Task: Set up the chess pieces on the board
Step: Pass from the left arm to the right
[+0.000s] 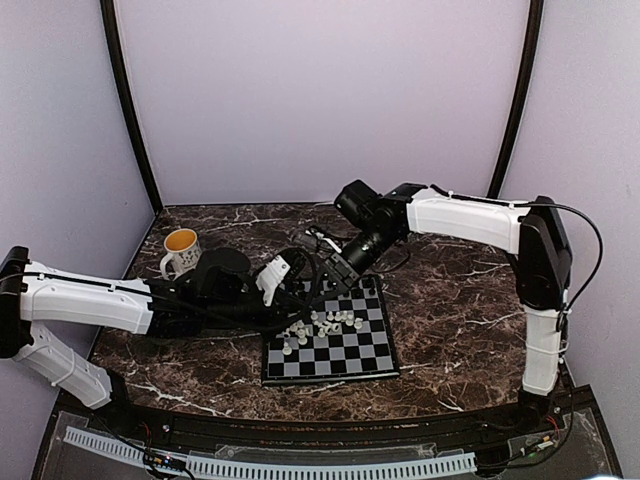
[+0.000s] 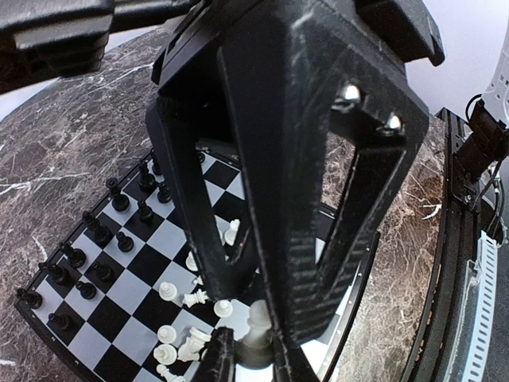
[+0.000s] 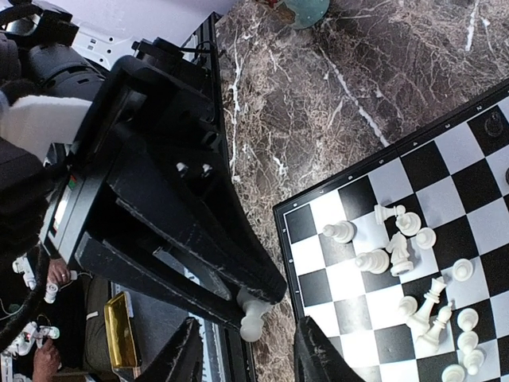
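My left gripper [image 2: 254,356] is shut on a white pawn [image 2: 258,322], held above the board's [image 2: 151,263] near-left corner. In the right wrist view the same pawn [image 3: 253,314] sticks out from the left gripper's fingers [image 3: 199,231]. My right gripper [image 3: 250,358] is open, one finger on each side of the pawn and a gap on both sides. Seen from above, the two grippers meet over the board [image 1: 345,358], the left [image 1: 298,278] and the right [image 1: 335,272]. White chess pieces [image 1: 325,322] lie jumbled on the board. Black chess pieces [image 2: 119,199] stand in two rows.
A white mug [image 1: 180,250] with a yellow inside stands on the marble table, behind the left arm. The enclosure's walls close in the back and both sides. The table's front rail [image 2: 461,263] runs close beside the board.
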Controlling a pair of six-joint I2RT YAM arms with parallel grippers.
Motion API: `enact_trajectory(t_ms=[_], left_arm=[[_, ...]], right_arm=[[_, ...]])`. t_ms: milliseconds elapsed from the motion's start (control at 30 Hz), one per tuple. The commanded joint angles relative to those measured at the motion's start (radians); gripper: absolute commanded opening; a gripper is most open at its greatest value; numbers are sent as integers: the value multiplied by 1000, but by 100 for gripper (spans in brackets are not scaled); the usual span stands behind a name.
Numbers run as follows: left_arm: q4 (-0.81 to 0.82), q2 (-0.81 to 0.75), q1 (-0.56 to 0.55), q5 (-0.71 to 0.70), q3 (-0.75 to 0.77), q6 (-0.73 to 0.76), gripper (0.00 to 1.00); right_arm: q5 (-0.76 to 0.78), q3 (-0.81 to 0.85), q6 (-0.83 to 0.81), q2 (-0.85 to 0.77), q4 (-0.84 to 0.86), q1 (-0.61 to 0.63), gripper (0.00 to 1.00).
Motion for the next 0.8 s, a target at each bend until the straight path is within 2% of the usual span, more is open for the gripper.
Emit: enact_trajectory(t_ms=[0,333,433,567,667,700,733,767], left_arm=[[18,-5,-7,-11,26,13,12],[24,0,-7,-24,21,6,12],[24,5,-7,-34,21,2,19],[21,3,-8,-120,16,-24,42],[37,-32,-8,-200,-7,-44,68],[54,-50,-8,-220,-17,-46,84],[60,-67,-8,-242,-29,-49,95],[68,-81,-8,-267,-36,-53,98]], right_arm=[[-26,30,6,25,3,17,37],[-55,31,9,39,4,21,14],[-55,26,2,33,5,22,6],[41,43,-25,15,-6,18,2],[156,43,-71,-22,-26,2,0],[197,29,-81,-40,-21,-8,0],[237,13,-94,-59,-19,-21,0],[284,-7,-108,-80,-17,-34,0]])
